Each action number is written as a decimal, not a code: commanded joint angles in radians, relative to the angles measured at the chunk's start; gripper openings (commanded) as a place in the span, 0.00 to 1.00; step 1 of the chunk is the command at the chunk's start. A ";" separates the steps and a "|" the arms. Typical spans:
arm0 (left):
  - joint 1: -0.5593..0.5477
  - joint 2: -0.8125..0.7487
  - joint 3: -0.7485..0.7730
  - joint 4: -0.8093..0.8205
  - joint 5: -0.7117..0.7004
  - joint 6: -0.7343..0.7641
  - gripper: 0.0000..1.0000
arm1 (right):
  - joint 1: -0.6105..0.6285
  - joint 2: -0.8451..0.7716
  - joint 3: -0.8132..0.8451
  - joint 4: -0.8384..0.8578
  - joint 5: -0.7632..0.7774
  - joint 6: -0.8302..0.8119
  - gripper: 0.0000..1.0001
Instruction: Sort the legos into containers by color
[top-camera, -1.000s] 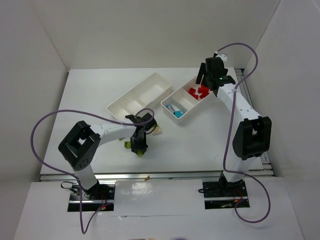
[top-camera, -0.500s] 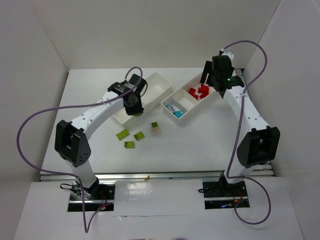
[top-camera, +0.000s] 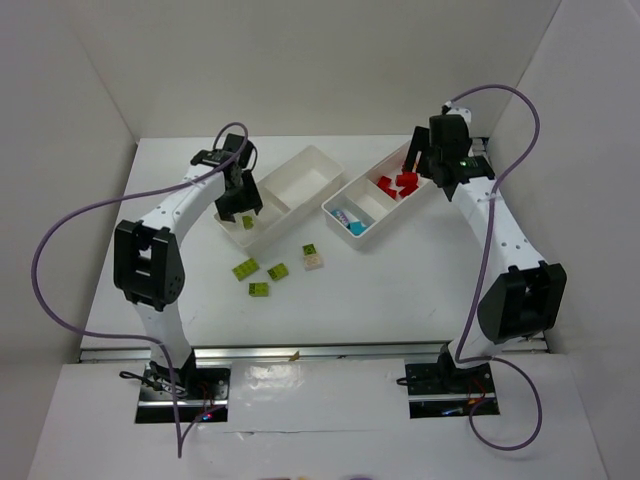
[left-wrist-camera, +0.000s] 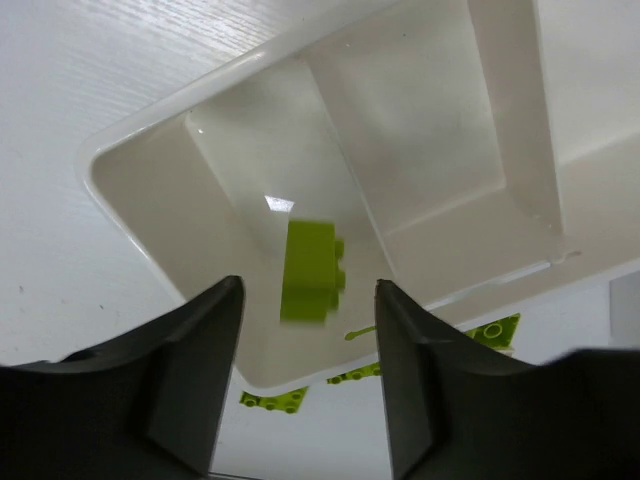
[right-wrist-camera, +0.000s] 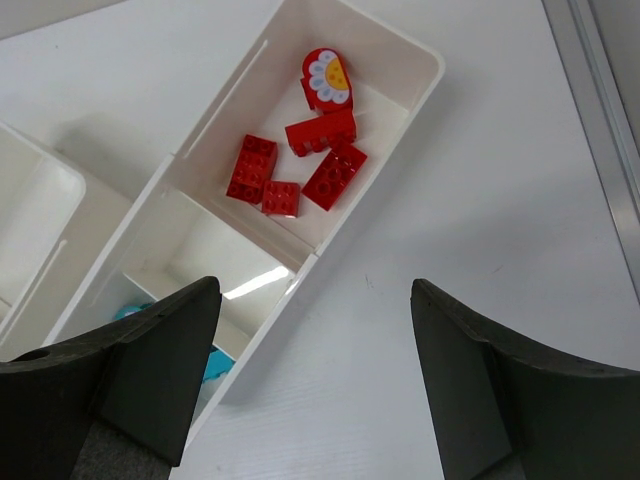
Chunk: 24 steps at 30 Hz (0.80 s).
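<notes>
Lime lego (left-wrist-camera: 310, 272): inside near compartment of left tray (left-wrist-camera: 140, 220), beneath left gripper (left-wrist-camera: 308, 290), jaws apart. Right gripper (right-wrist-camera: 315, 290): jaws apart, empty, above right tray (right-wrist-camera: 400, 110).

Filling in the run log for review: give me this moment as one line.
left tool: open over left tray, lime brick inside below | right tool: open above red bricks | loose: four lime bricks, one beige brick

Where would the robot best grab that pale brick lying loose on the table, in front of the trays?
Probably from straight above, pinching the pale brick by its left and right side faces. It lies low on the table, so nothing offers a hold from underneath. A lime green brick sits close behind its far side, leaving little room for a finger there, while its left and right look free.
</notes>
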 joint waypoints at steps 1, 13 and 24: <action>0.000 0.020 0.017 0.033 0.027 0.016 0.74 | -0.006 -0.044 -0.006 -0.016 -0.012 -0.014 0.84; -0.193 -0.268 -0.196 0.002 -0.048 0.000 0.82 | -0.006 -0.044 -0.016 -0.016 -0.012 -0.004 0.84; -0.361 -0.408 -0.612 0.149 -0.102 -0.074 0.94 | 0.024 -0.035 -0.037 -0.007 -0.023 -0.004 0.84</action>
